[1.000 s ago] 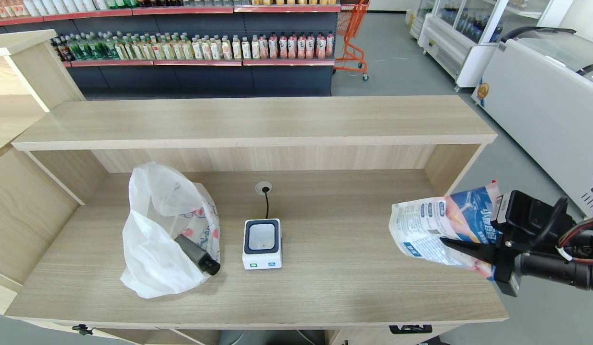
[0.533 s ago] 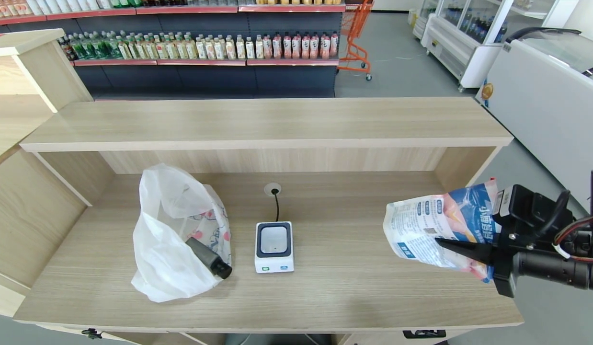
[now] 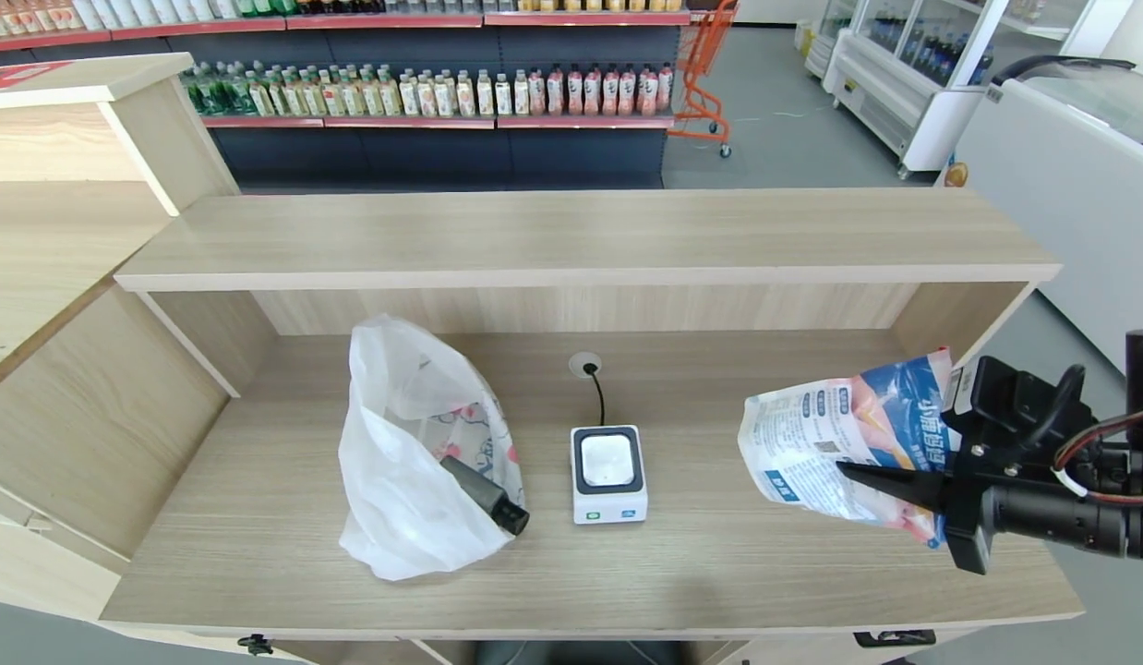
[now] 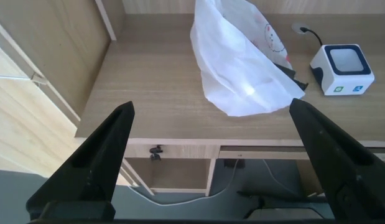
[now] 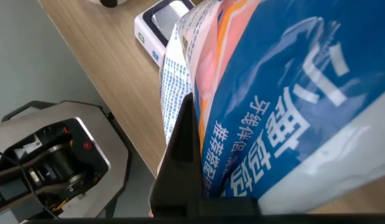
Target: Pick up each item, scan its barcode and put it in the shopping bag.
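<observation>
My right gripper (image 3: pixel 872 466) is shut on a blue, white and pink food pouch (image 3: pixel 830 434), held in the air over the counter's right end, to the right of the scanner. The pouch (image 5: pixel 292 112) stands close before the right wrist camera, with the scanner (image 5: pixel 156 22) beyond it. The white scanner (image 3: pixel 608 473) sits mid-counter, window up. Left of it lies a white shopping bag (image 3: pixel 396 499) with a dark bottle (image 3: pixel 487 496) poking out of its mouth. My left gripper (image 4: pixel 211 162) hangs open above the counter's front edge, near the bag (image 4: pixel 242 68).
The wooden counter (image 3: pixel 719 563) has a raised back ledge (image 3: pixel 581 231) and side walls at both ends. The scanner's cable runs to a hole (image 3: pixel 585 363) at the back. A white freezer (image 3: pixel 1070 157) stands to the right, drink shelves (image 3: pixel 442 92) behind.
The whole head picture has shifted to the right, so the camera moved. The pouch in my right gripper now stands closer to the scanner than before.
</observation>
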Motion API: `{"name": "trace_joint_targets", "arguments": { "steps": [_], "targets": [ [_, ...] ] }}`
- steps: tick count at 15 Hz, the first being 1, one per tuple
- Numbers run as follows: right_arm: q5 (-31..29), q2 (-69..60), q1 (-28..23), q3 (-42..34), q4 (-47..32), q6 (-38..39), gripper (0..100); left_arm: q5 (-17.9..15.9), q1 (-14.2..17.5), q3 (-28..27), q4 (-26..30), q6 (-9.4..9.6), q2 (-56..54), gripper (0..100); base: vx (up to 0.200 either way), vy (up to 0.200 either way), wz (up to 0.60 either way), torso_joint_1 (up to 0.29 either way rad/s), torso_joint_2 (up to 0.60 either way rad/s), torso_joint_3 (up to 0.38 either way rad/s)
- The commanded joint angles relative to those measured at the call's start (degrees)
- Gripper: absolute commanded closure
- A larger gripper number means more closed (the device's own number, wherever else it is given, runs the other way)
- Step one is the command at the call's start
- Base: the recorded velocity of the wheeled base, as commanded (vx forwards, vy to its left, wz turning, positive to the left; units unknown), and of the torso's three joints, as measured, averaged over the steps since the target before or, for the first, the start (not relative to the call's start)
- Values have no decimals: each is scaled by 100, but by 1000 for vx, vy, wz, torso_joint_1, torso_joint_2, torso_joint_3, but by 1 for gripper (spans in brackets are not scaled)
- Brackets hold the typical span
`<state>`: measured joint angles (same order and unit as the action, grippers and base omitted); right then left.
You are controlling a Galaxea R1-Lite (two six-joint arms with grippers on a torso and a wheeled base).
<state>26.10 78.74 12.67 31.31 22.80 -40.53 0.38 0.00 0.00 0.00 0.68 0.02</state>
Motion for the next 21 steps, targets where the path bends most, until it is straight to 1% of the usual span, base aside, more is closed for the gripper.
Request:
{"name": "trace_joint_targets", "arguments": {
  "steps": [1, 5, 8, 9, 10, 11, 13, 14, 17, 19, 20, 21],
  "targets": [
    [0, 54, -63, -28, -3, 37, 100, 6, 0, 0, 0, -16, -2, 0, 0, 0, 0, 0, 0, 0],
    [9, 54, -71, 60, -3, 151, 100, 6, 0, 0, 0, 11, -2, 0, 0, 0, 0, 0, 0, 0],
    [167, 19, -19, 42, -3, 476, 100, 6, 0, 0, 0, 11, -2, 0, 200, 0, 0, -7, -6, 4],
    [176, 36, -10, 60, -3, 476, 100, 6, 0, 0, 0, 11, -2, 0, 200, 0, 0, 2, 2, 2],
    [176, 80, -10, 51, -3, 459, 100, 6, 0, 0, 0, -33, -2, 0, 0, 0, 0, 0, 0, 0],
    [176, 194, -19, 51, 6, 441, 100, 6, -9, 0, 0, -33, -2, 0, 0, 0, 0, 0, 0, 0],
    [194, 449, -10, 60, 243, 450, 100, 6, -9, 0, 0, -33, -2, 0, 0, 0, 0, 0, 0, 0],
    [405, 713, 113, 34, 603, 450, 100, 6, -9, 0, 0, -33, -2, 0, 0, 0, 0, 0, 0, 0],
    [721, 1126, 544, -169, 1201, 397, 100, 6, -9, 0, 0, -33, -2, 0, 0, 0, 0, 0, 0, 0],
    [906, 1522, 614, -300, 1790, -69, 100, 6, -9, 0, 0, -33, -2, 0, 0, 0, 0, 0, 0, 0],
    [1046, 1882, 553, -344, 2256, -666, 100, 6, -9, 0, 0, -33, -2, 0, 0, 0, 0, 0, 0, 0],
    [1178, 2137, 368, -362, 2502, -1106, 100, 6, 0, 0, 0, -33, -2, 0, 0, 0, 0, 0, 0, 0]
  ]
}}
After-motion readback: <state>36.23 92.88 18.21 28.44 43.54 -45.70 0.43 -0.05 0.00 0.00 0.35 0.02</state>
